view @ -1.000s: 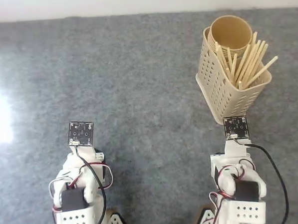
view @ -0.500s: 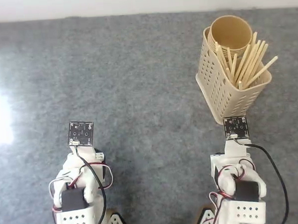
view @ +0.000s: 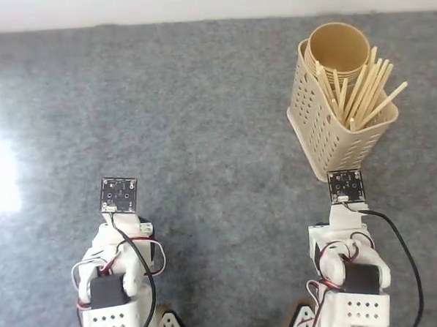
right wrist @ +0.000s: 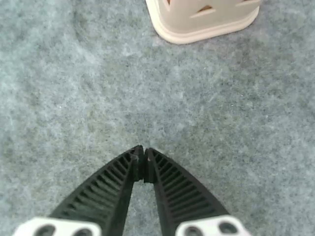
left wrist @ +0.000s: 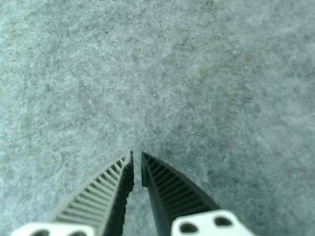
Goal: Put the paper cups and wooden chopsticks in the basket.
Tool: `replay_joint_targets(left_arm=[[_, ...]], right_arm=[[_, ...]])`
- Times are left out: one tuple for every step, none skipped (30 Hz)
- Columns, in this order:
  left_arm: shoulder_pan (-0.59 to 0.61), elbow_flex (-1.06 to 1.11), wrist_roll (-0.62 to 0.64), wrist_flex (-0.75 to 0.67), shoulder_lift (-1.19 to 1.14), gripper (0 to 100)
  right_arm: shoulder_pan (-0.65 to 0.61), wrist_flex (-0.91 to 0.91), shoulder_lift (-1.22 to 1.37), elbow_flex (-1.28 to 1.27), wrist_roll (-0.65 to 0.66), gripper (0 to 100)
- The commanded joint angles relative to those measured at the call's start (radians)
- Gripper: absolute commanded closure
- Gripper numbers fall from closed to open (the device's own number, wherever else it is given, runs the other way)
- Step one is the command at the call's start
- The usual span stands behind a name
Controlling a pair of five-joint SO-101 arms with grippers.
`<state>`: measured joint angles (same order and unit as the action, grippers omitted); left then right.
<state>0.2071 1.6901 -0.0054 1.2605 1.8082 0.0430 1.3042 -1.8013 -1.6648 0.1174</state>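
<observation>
Cups and chopsticks are in: we see the basket (view: 321, 132) standing loaded at the upper right of the high view.
The paper cups (view: 338, 46) sit nested at its far end with the wooden chopsticks (view: 363, 91) fanned beside them. We find the left gripper (left wrist: 137, 169) and right gripper (right wrist: 143, 161) both clenched on nothing over the grey mat (view: 201, 120).

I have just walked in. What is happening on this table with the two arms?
Neither arm is handling anything at this moment. The stacked tan paper cups and the bundle of light wooden chopsticks stand inside the beige perforated plastic basket, on the grey table in front of the right arm. The left gripper and the right gripper are both shut and empty, each over bare table. Judging by this, the task looks finished.
</observation>
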Motion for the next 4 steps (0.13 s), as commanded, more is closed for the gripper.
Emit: replay_joint_targets(left_arm=[[-0.006, -0.008, -0.008, 0.003, 0.014, 98], [-0.006, -0.008, -0.008, 0.003, 0.014, 98], [-0.006, -0.008, -0.008, 0.003, 0.014, 98], [-0.006, -0.008, -0.008, 0.003, 0.014, 98]], right_arm=[[-0.004, 0.007, -0.013, -0.018, 0.011, 99.1], [-0.004, 0.007, -0.013, -0.018, 0.011, 99.1], [-0.004, 0.007, -0.013, -0.018, 0.011, 99.1], [-0.004, 0.007, -0.013, -0.018, 0.011, 99.1]])
